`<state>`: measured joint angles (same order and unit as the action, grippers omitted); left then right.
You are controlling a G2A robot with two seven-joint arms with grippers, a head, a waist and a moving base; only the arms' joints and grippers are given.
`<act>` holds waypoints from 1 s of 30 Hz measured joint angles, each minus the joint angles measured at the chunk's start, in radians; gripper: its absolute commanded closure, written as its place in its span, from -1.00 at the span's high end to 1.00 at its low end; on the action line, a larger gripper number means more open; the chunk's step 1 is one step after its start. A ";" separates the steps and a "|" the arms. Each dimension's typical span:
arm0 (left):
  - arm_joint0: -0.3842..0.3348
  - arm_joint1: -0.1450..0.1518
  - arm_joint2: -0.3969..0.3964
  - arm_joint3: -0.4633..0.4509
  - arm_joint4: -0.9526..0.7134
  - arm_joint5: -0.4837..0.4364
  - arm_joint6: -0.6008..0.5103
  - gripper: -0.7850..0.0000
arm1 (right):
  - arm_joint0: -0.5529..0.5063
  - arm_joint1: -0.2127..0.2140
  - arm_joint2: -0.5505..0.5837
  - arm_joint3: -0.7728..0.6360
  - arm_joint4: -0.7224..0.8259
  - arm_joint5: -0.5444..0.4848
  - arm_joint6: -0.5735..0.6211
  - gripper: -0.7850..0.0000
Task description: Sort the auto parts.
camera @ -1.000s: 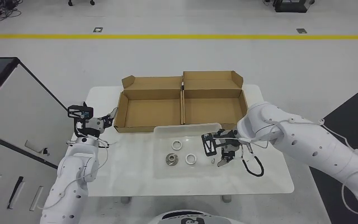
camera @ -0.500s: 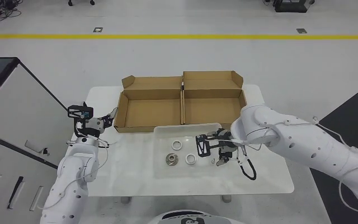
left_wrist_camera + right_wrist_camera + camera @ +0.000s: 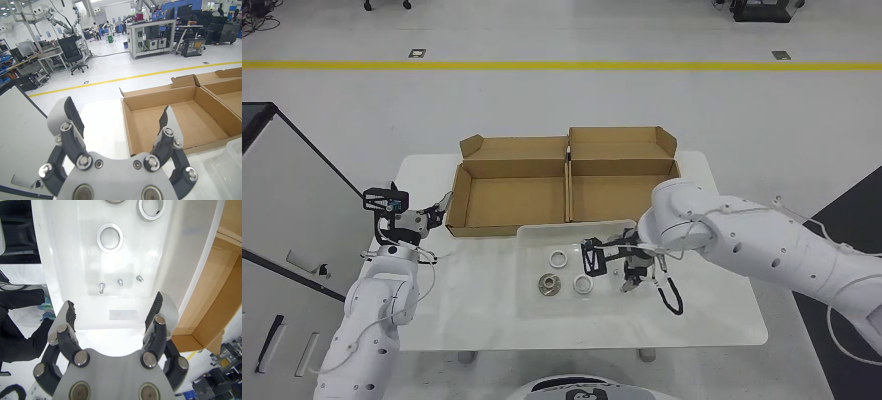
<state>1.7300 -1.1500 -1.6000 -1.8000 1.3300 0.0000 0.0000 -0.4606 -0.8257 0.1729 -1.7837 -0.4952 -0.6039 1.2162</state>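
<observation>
Bolt [image 3: 101,288] flat in tray [image 3: 56,256], shank toward spread right hand [image 3: 114,302].

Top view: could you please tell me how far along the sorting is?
Done: nothing; both boxes are empty. In hand: nothing yet; the right gripper hangs open over the tray near the three bolts, and the left gripper is open beside the boxes. Left: two rings, a flanged part and the bolts, all in the tray.
</observation>
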 measured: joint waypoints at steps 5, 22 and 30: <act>0.000 0.000 0.000 0.000 0.000 0.000 0.000 1.00 | -0.011 -0.015 -0.003 0.022 -0.009 0.002 0.002 0.21; 0.000 0.000 0.000 0.000 0.000 0.000 0.000 1.00 | -0.063 -0.033 -0.003 0.008 -0.038 0.045 0.045 0.17; 0.000 0.000 0.000 0.000 0.000 0.000 0.000 1.00 | -0.073 -0.026 -0.003 -0.021 -0.037 0.086 0.087 0.00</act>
<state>1.7300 -1.1500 -1.6000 -1.8000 1.3300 0.0000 0.0000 -0.5341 -0.8514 0.1700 -1.8048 -0.5321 -0.5177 1.3030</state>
